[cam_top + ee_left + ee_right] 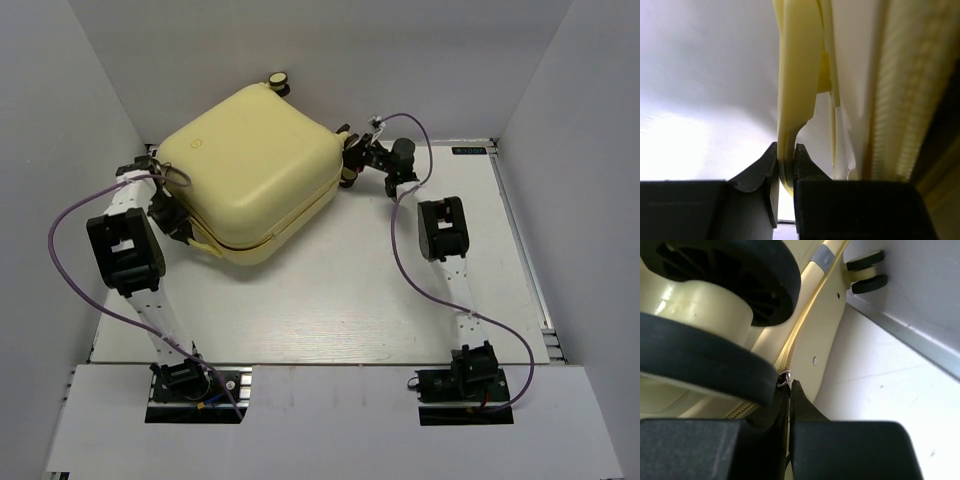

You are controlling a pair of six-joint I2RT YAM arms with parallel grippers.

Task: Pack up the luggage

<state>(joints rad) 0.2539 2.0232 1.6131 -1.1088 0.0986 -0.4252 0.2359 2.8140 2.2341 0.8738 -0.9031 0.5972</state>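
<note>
The luggage (250,165), a pale yellow hard-shell suitcase, lies shut on the far left of the table. My left gripper (180,228) is at its near-left corner. In the left wrist view, the left gripper (786,152) is shut on a thin yellow handle strap (795,75) beside the zipper seam (900,100). My right gripper (352,158) is at the suitcase's right side among the caster wheels. In the right wrist view, the right gripper (789,386) is shut on the zipper pull (784,378), under a large black-rimmed caster wheel (705,315).
Another caster wheel (277,80) sticks up at the suitcase's far corner. White walls enclose the table (330,300) on three sides. A metal rail (520,240) runs along the right edge. Purple cables loop beside both arms.
</note>
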